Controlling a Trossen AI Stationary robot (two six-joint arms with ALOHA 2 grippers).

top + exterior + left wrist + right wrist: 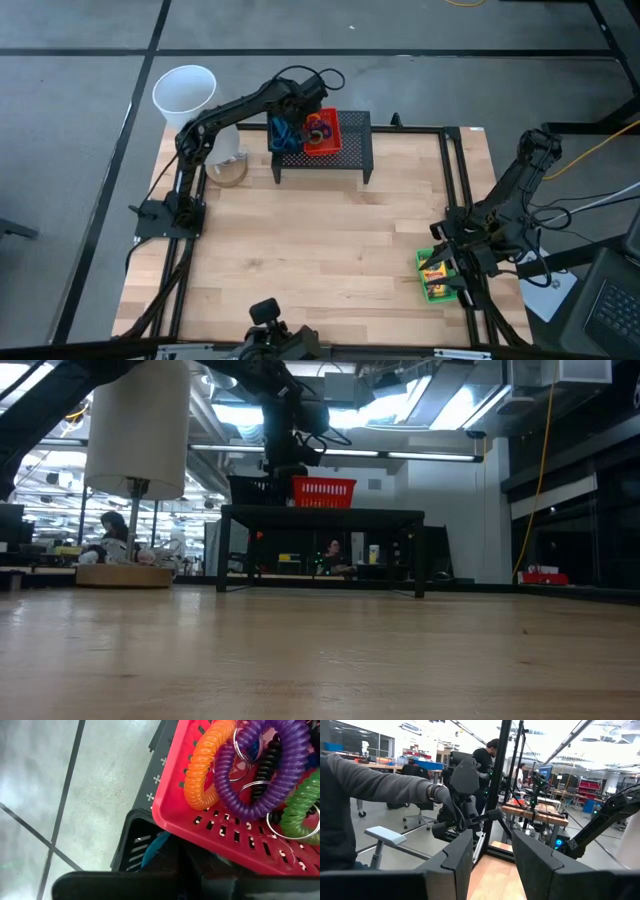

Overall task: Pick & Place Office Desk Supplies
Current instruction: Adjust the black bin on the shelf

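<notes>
1. A wide black mesh stand [322,148] sits at the desk's far edge, near the centre; in the low view it reads as a raised dark platform on legs.
2. A big white cylinder [186,92] stands off the far-left corner, with a round tan disc [228,172] on the desk just beside the stand's left end.
3. On the stand, a red mesh basket [327,133] holds coiled loops: an orange loop [202,767], a purple loop [260,770] and a green loop [300,810], tangled with metal key rings.
4. Touching the red basket's left side is a black mesh basket [283,137] with blue-handled scissors [284,134] inside.
5. Near the desk's right edge, toward the near corner, a green mesh basket [437,276] holds yellow-and-green crayon boxes [437,270].
6. The left arm reaches from its base at the left edge across to the stand; the left gripper [297,118] hangs over the seam between the black and red baskets, jaws closed, with nothing seen between them.
7. The right arm is folded at the right edge, the right gripper [492,865] above the green basket, its jaws parted and empty, pointing level into the room.
8. A person's grey sleeve [365,782] shows beyond the desk in the right wrist view.
</notes>
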